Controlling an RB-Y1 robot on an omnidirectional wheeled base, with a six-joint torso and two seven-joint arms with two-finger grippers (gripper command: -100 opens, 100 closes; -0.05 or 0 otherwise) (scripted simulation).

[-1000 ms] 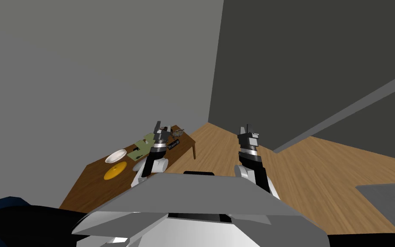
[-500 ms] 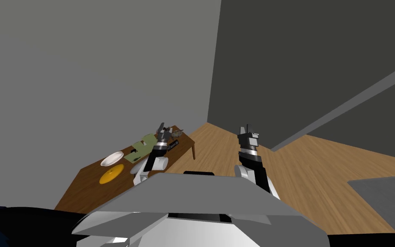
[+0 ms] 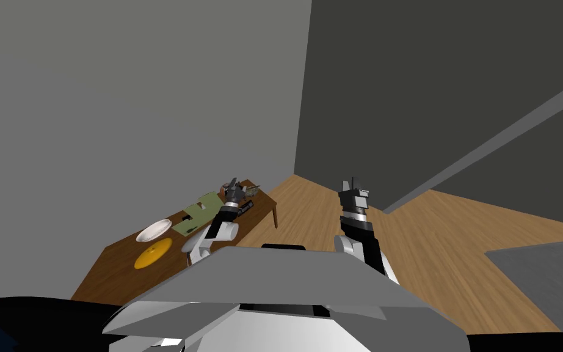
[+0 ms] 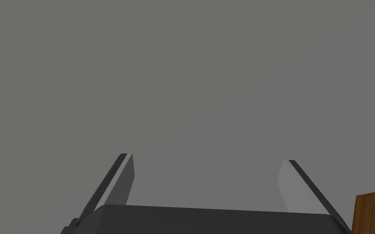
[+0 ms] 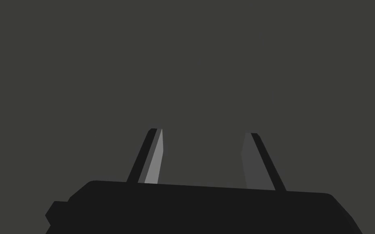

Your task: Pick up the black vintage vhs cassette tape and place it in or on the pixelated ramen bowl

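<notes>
From the head camera, the black rectangular cassette (image 3: 246, 207) lies on the brown wooden table (image 3: 115, 263) just beside the left gripper (image 3: 232, 185); the wrist cameras add that it and the right gripper (image 5: 202, 132) both stand with blades spread apart.

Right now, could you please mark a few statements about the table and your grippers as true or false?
1. The left gripper and the right gripper are both open and empty. True.
2. The yellow disc lies on the floor. False: it lies on the wooden table.
3. The white dish sits next to the yellow disc. True.
4. The right gripper hangs over the table. False: it hangs over the wooden floor, to the table's right.
5. The left gripper holds the black cassette. False: the cassette lies on the table.
</notes>
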